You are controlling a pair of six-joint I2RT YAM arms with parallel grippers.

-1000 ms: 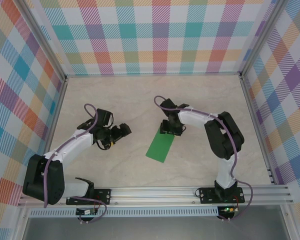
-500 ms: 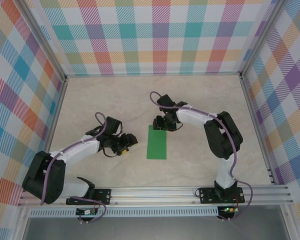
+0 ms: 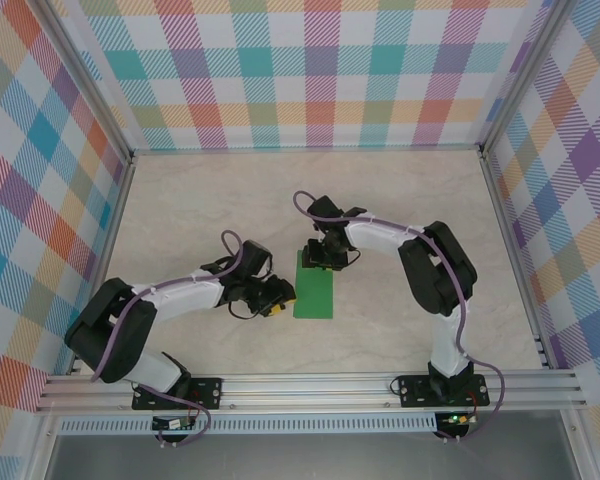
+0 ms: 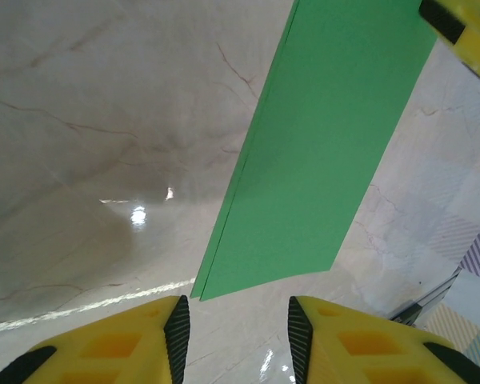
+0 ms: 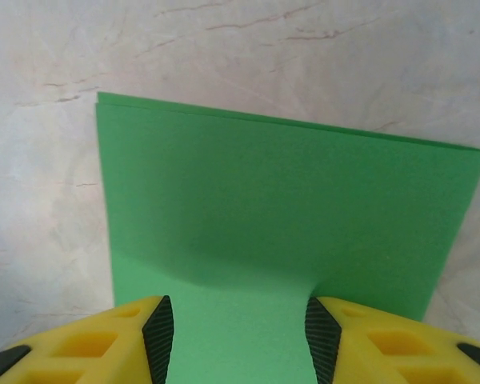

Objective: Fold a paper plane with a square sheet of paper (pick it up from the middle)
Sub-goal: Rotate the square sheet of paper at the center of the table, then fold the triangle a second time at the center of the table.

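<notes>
Square sheet of paper (image 3: 315,290) is lying flat as a narrow doubled-over strip, roughly mid-table (image 3: 180,190), a bit closer to the near edge. My left claw (image 3: 280,298) is low, right by its near left corner, jaws partway apart with nothing between them. My right claw (image 3: 321,258) is over the far end, fingers spread across the paper. Can't tell if it's actually pressing down.

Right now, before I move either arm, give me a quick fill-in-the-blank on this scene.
The folded paper is ____ in colour. Of the paper's near and far ends, the right gripper stands over the ____ one. The left gripper holds ____.
Missing words: green; far; nothing.
</notes>
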